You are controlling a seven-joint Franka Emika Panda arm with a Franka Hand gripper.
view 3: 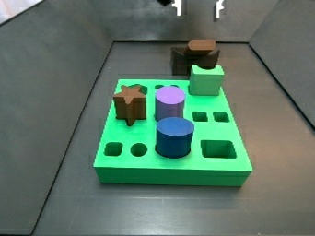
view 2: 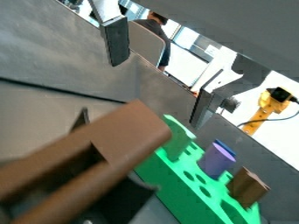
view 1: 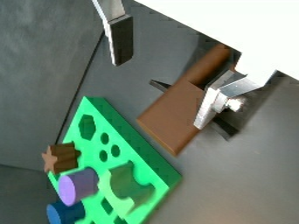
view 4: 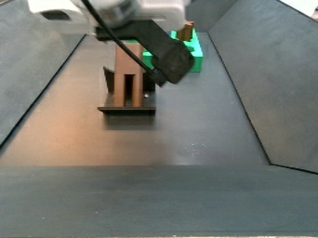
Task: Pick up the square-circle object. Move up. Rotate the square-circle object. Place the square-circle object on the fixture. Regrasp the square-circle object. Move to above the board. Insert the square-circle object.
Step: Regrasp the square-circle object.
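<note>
The brown square-circle object rests on the dark fixture at the far end of the floor, behind the green board. In a side view its brown end shows on top of the fixture. My gripper hangs above it, open and holding nothing. One finger stands well off to one side, and the other finger is close beside the piece. The gripper shows at the top edge of a side view. In the wrist views the piece lies below the spread fingers.
On the board stand a brown star peg, a purple cylinder and a blue cylinder. A pale green block sits at its far edge beside the fixture. Dark sloping walls enclose the floor.
</note>
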